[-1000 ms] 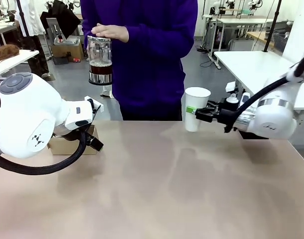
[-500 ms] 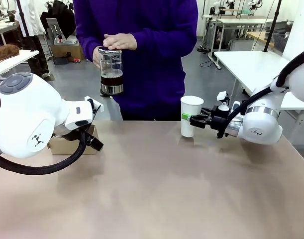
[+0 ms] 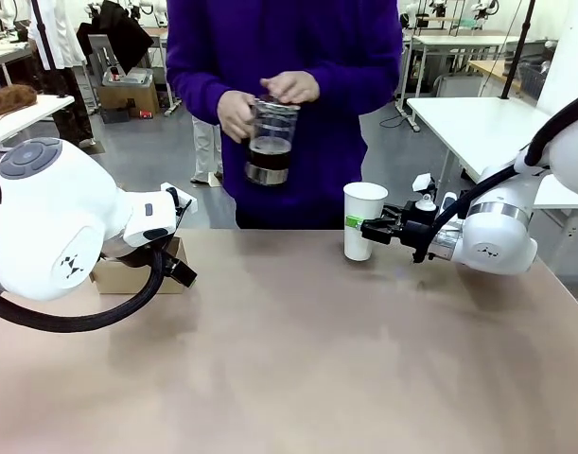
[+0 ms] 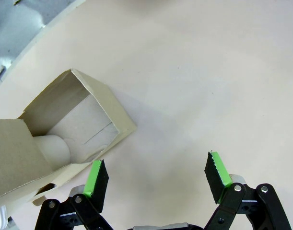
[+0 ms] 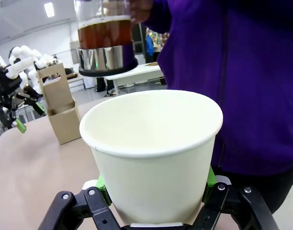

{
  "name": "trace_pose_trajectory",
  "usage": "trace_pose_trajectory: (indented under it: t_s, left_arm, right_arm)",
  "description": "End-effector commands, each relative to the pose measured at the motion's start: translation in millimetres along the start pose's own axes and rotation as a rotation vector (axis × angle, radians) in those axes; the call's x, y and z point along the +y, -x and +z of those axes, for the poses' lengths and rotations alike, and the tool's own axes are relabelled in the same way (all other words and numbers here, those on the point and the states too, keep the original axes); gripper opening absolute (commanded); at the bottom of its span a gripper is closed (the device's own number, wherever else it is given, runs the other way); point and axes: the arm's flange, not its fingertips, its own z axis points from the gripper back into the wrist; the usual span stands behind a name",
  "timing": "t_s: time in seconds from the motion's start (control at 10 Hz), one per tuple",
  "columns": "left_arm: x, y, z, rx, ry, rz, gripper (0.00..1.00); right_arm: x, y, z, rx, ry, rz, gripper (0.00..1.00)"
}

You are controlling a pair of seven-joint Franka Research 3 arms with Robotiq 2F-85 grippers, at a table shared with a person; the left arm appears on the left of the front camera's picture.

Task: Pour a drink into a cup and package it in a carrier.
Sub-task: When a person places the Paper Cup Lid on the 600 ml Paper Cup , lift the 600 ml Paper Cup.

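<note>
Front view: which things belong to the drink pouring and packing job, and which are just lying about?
Job: cup, held in the right claw; glass pitcher of dark drink; cardboard carrier.
Lying about: brown furry thing; white table far right.

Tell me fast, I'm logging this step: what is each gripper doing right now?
Left gripper: open, holding nothing.
Right gripper: closed on the white cup.
Person's hands: both on the glass pitcher.
</note>
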Motion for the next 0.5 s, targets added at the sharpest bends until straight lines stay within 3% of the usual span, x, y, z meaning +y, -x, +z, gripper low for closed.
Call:
trace_pose_trajectory:
  t_s: [0.0,0.4]
  left_arm:
    - [0.7,0.2,0.3,-0.001,0.002,0.002,1.0]
    - [0.7,0.2,0.3,-0.001,0.002,0.002,1.0]
  right_arm:
    - [2.1,-3.1,0.1,-0.001,0.0,0.003,0.8]
    - [2.1,-3.1,0.1,-0.001,0.0,0.003,0.8]
